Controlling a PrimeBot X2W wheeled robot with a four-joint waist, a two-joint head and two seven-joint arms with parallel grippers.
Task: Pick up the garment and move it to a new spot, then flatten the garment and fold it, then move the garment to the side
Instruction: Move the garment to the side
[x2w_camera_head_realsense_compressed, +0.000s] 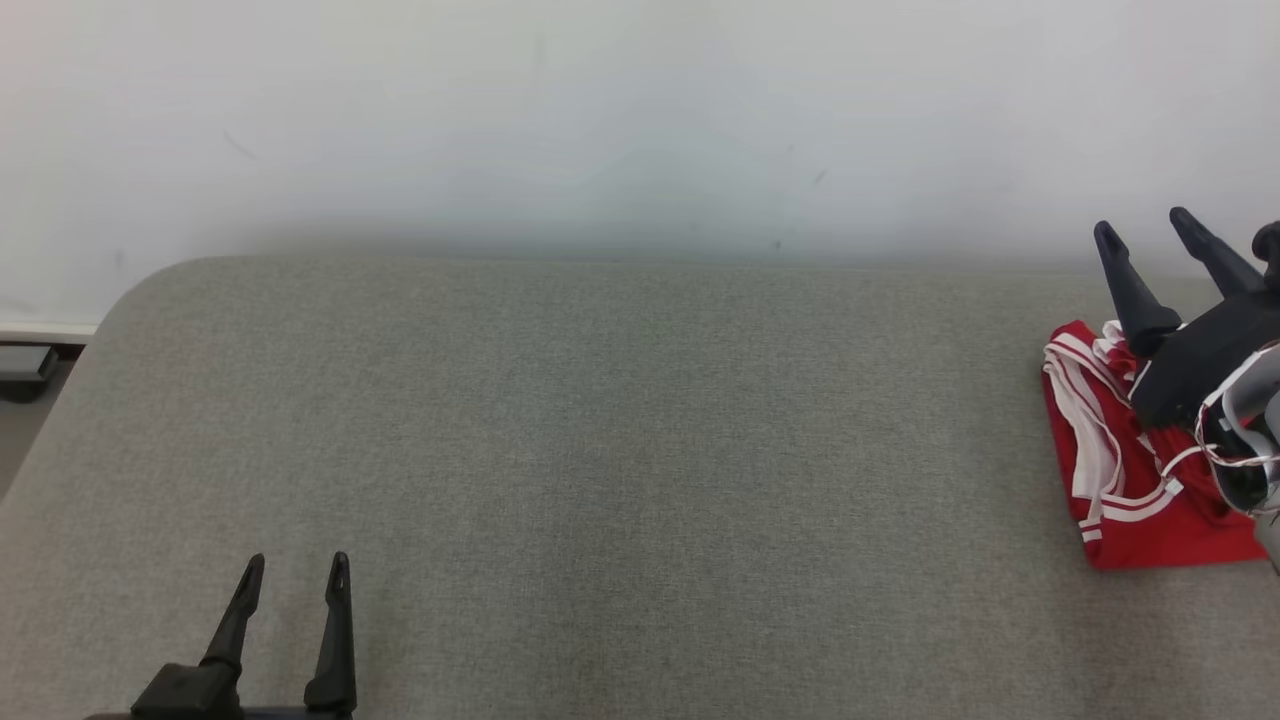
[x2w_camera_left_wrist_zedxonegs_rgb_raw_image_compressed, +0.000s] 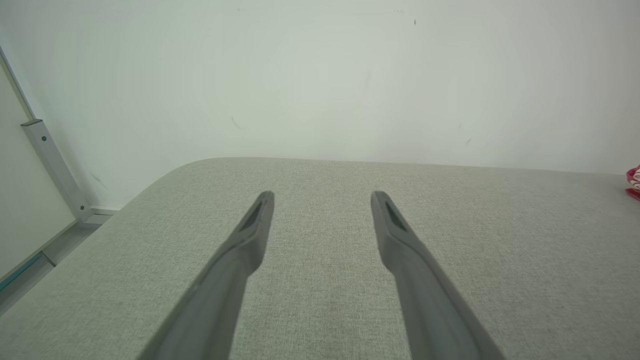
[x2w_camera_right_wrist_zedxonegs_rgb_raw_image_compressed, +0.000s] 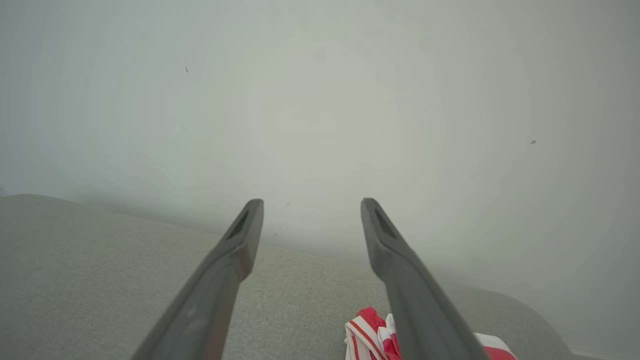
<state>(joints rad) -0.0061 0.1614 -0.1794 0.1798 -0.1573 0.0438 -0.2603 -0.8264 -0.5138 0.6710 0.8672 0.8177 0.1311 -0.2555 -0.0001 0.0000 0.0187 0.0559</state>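
Right claw (x2w_camera_head_realsense_compressed: 1143, 224) hangs released at the far right end of the worktop (x2w_camera_head_realsense_compressed: 640, 450), its two dark fingers spread wide with nothing between them. The left claw (x2w_camera_head_realsense_compressed: 297, 560) sits at the near left corner, also released and empty, with its fingers apart over bare cloth.

A pale wall (x2w_camera_head_realsense_compressed: 640, 120) with a few small dark marks runs behind everything. Below it the worktop, covered in grey woven fabric with rounded corners, stretches across the head view. Most of its surface is bare.

The garment (x2w_camera_head_realsense_compressed: 1100, 470) is red with white stripes. It lies folded and creased at the right end of the worktop, well apart from the left claw. The body of the right claw sits above it and hides its right part. In the right wrist view the garment (x2w_camera_right_wrist_zedxonegs_rgb_raw_image_compressed: 367, 330) shows low down, beneath the base of the right-hand finger, while the tips point toward the wall. Whether the claw touches the cloth I cannot tell.

In the left wrist view a sliver of the garment (x2w_camera_left_wrist_zedxonegs_rgb_raw_image_compressed: 634, 181) shows at the right edge, and a grey metal rail (x2w_camera_left_wrist_zedxonegs_rgb_raw_image_compressed: 50, 165) slants down the wall at the left.
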